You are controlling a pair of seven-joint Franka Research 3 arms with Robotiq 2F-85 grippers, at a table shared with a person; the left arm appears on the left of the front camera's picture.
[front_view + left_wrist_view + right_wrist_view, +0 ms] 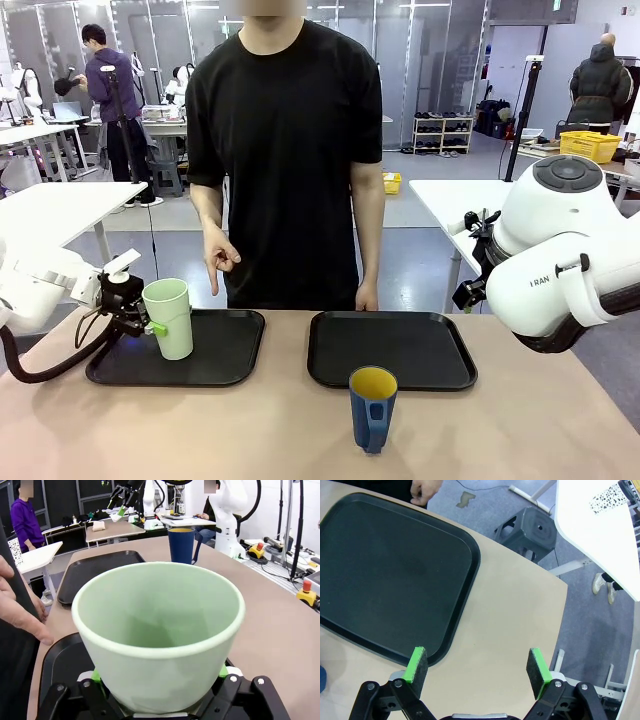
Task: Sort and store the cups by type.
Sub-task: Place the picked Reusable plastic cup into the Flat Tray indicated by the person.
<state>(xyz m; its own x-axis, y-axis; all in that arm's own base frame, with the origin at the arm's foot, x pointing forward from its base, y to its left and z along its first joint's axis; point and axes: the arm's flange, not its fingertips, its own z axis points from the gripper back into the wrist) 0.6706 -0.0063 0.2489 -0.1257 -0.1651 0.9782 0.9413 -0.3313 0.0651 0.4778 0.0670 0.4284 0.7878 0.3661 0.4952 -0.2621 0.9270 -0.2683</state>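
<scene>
Grip comes first on our left: the left gripper (150, 326) has its fingers closed around the pale green tumbler (170, 318), with green pads (96, 675) pressed to either side of its wall partway up. The tumbler stands upright over the left half of the left tray (225, 352); we cannot tell whether its base touches the tray. Just beyond that tray, the person's hand (218, 262) hangs with its index finger pointing down. Toward the middle, the dark blue mug (373, 408) stands upright on the bare table (250, 430), just in front of the right tray (420, 352), its handle facing us. Farther right, we see the right gripper (479, 672) spread wide with nothing between its pads, above the table beside that tray's corner.
</scene>
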